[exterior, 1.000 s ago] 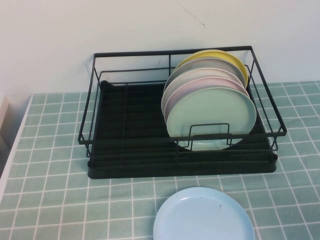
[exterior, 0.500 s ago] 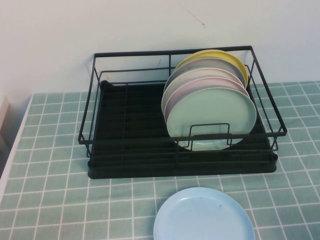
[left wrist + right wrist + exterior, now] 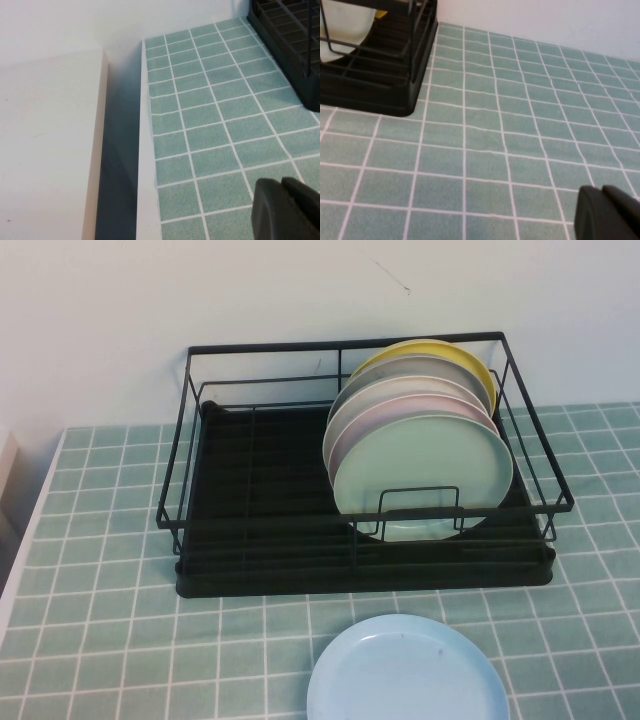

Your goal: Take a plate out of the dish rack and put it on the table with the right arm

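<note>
The light sky-blue plate (image 3: 407,670) lies flat on the pale-green tiled table (image 3: 100,570), in front of the black wire dish rack (image 3: 260,540). The rack holds several upright plates at its right end, a mint-green plate (image 3: 425,475) foremost. Neither arm shows in the high view. My right gripper (image 3: 605,212) is shut and empty above bare tiles, to the right of the rack's corner (image 3: 415,95). My left gripper (image 3: 282,207) is shut and empty above tiles near the table's left edge; the rack's corner (image 3: 295,60) shows there too.
A white wall stands behind the rack. A cream surface (image 3: 45,150) sits beyond a gap past the table's left edge (image 3: 145,190). Behind the mint-green plate stand pink, grey and yellow plates (image 3: 440,355).
</note>
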Tool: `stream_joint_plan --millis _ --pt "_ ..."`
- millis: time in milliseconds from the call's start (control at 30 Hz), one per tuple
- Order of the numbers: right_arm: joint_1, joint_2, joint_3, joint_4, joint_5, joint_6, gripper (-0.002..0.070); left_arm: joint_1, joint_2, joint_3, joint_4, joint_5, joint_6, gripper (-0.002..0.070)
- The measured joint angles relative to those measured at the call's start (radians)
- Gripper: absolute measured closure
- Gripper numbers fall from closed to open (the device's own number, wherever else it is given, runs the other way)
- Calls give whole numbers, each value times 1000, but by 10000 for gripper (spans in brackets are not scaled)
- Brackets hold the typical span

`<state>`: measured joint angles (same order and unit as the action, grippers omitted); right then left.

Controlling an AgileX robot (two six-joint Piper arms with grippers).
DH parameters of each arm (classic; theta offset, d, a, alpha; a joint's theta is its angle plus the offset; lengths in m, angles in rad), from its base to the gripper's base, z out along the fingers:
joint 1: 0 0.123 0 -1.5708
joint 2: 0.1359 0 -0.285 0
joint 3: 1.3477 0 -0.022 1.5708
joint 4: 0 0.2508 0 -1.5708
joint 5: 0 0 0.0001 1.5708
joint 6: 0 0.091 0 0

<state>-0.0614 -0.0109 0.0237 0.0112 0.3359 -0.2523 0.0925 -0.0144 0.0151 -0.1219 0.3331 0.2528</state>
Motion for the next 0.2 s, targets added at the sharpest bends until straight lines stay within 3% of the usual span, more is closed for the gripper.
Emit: stream_joint_plan --millis 200 --pt "0 0 0 2 2 0 678 0 0 0 0 0 0 678"
